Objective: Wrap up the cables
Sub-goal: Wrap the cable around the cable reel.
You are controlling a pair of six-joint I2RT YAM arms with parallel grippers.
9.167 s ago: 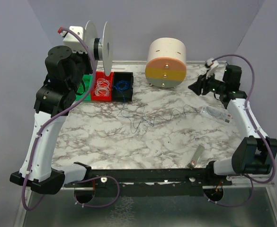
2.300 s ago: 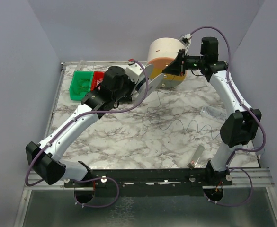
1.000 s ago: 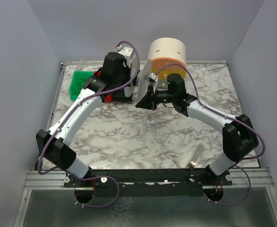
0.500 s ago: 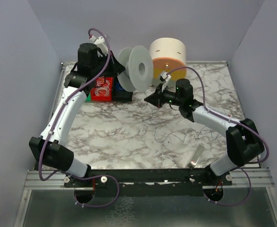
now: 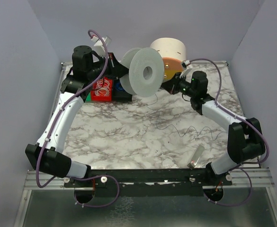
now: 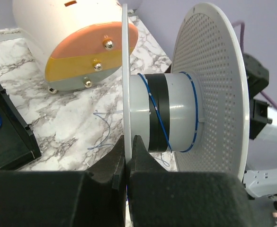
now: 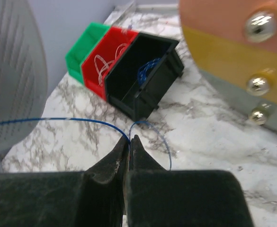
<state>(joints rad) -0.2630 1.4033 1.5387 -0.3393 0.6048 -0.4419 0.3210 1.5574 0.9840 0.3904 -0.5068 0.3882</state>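
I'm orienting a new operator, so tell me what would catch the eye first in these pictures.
The big white spool dominates, held up at far centre by the left gripper, which is clamped on one flange. A thin blue wire makes a few turns round its hub, and the right gripper, just right of the spool, is pinched shut on that wire. Behind sits a cream drum with an orange, yellow and grey face.
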